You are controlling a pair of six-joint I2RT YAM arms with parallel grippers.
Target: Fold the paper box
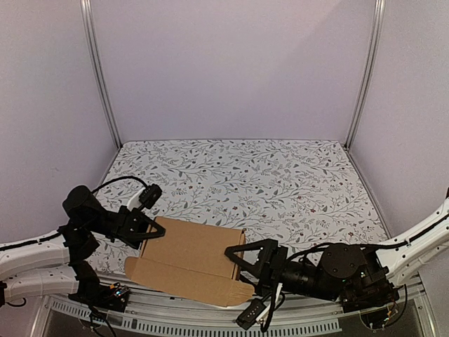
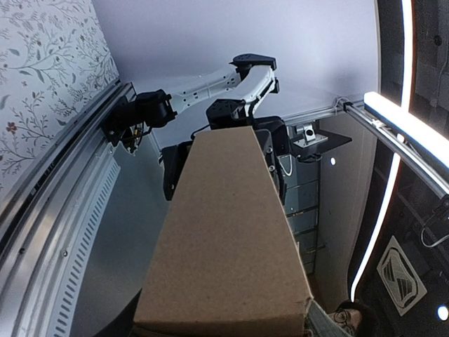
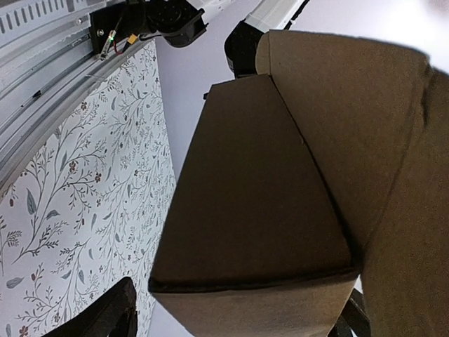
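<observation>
We see left fingers [image 1: 149, 225] clamped on one end of the paper box [image 1: 193, 251], right fingers [image 1: 240, 248] apart, straddling the other end. Front flap [image 1: 184, 282] sticks out untucked; it probably needs tucking in next.

left tool [image 1: 153, 230] hidden under paper box [image 2: 224, 239] in wrist view, right tool [image 1: 237, 261] fingers [image 3: 112, 312] cropped

Paper box [image 1: 193, 258] blocks near edge between left gripper [image 1: 156, 228] and right gripper [image 1: 235, 256]. Open table [image 1: 280, 175] beyond box, up to back wall [image 1: 231, 70]. Side walls [image 1: 42, 105], corner posts [image 1: 102, 77] hem flanks.
</observation>
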